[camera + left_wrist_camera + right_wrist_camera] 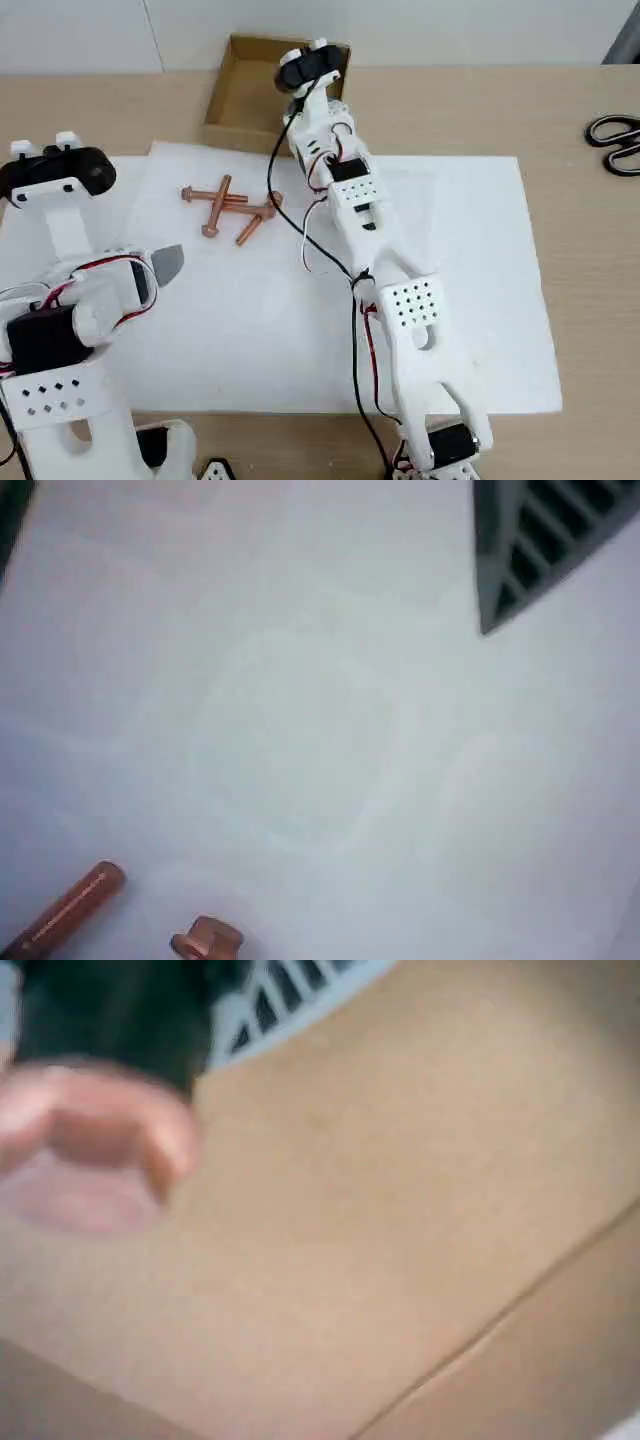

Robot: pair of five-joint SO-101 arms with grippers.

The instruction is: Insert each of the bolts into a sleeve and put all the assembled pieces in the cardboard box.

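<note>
Several copper bolts lie in a loose pile on the white foam sheet (450,250). The cardboard box (232,92) stands at the back, just beyond the sheet. My right gripper (305,70) hangs over the box's right side; in the right wrist view it (110,1110) is shut on a blurred copper piece (85,1150) above the box floor (400,1210). My left gripper (160,268) hovers over the sheet's left part, open and holding nothing. The left wrist view has a copper shank (65,910) and a bolt head (207,942) at its edge, with one finger (540,550) above the foam.
Black-handled scissors (615,140) lie on the wooden table at the far right. The right arm (375,240) stretches across the middle of the sheet, its black cable (300,230) trailing beside the copper pile.
</note>
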